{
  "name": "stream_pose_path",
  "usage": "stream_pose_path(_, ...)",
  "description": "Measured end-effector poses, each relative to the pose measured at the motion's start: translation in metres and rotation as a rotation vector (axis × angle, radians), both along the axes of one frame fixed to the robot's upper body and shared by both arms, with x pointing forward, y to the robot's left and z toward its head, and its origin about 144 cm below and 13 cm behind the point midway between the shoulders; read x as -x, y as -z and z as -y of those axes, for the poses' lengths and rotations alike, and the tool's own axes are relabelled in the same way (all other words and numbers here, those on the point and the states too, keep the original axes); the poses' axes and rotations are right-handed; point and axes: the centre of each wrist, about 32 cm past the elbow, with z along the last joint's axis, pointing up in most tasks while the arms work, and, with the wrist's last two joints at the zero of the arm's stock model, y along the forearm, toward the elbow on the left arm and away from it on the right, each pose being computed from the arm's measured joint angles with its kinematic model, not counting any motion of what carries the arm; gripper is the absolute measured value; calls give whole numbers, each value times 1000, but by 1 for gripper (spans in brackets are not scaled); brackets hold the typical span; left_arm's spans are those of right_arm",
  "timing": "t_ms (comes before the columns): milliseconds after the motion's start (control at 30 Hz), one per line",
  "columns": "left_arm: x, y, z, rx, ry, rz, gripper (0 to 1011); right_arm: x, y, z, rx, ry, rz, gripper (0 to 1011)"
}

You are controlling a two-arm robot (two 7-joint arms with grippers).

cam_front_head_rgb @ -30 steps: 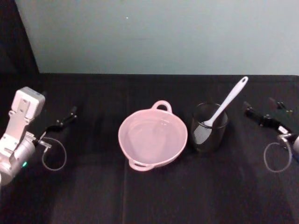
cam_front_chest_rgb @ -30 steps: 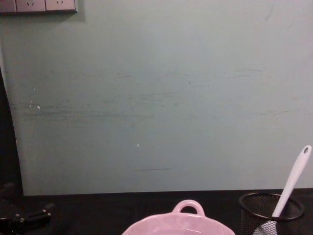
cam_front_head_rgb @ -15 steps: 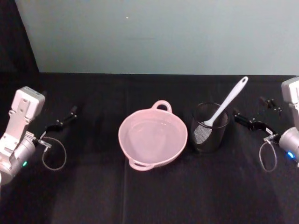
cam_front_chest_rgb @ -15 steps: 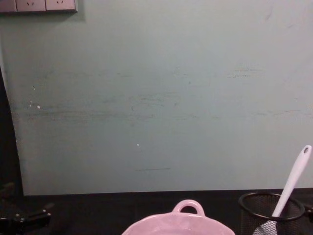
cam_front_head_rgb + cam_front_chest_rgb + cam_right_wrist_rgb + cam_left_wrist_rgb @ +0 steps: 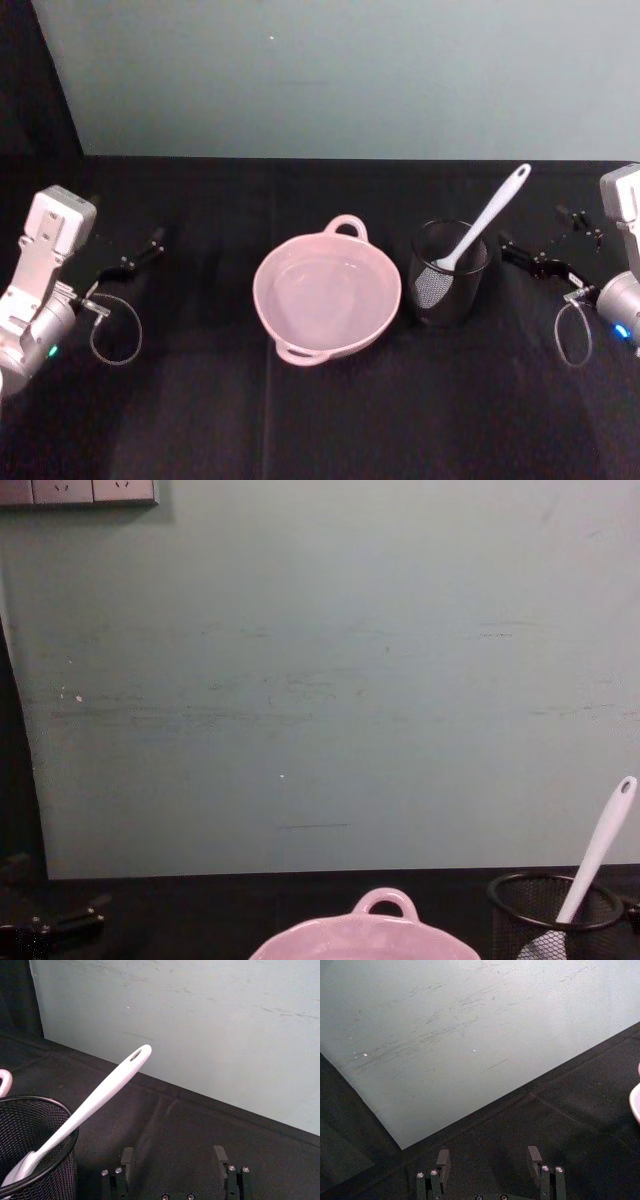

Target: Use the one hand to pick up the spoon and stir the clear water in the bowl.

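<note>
The right gripper [image 5: 527, 258] hangs just to the right of the mesh cup [image 5: 449, 274], its two black fingers [image 5: 127, 1157] spread wide with nothing between them. In the right wrist view the fingers point toward the table edge and the pale green wall [image 5: 340, 75], with the cup and the spoon's handle off to one side of them. The gripper does not touch the cup or the spoon. Behind it sits the silver wrist with a blue light and a loop of grey cable [image 5: 570, 335] hanging under it.

The spoon [image 5: 482, 224] stands in the mesh cup, blade down inside the mesh, its long white handle leaning up and to the right so that the holed tip rises well above the cup's rim. In the chest view the handle [image 5: 598, 848] sticks up at the same slant from the cup at the lower right.

The pink bowl [image 5: 327, 293] rests on the black table [image 5: 320, 420], just left of the cup, one loop handle toward the wall and one toward the robot. The water [image 5: 325, 290] inside is barely visible as a faint sheen.

The left gripper [image 5: 135, 260] is parked well to the left of the bowl, its fingers [image 5: 443, 1158] also wide apart and holding nothing.
</note>
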Motion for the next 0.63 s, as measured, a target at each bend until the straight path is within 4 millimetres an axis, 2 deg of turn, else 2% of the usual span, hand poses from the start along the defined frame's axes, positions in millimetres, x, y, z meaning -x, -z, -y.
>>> stream_pose_path(633, 0, 0, 0, 0, 0, 0, 1011, 0, 0, 0, -5, -2, -1, 1003)
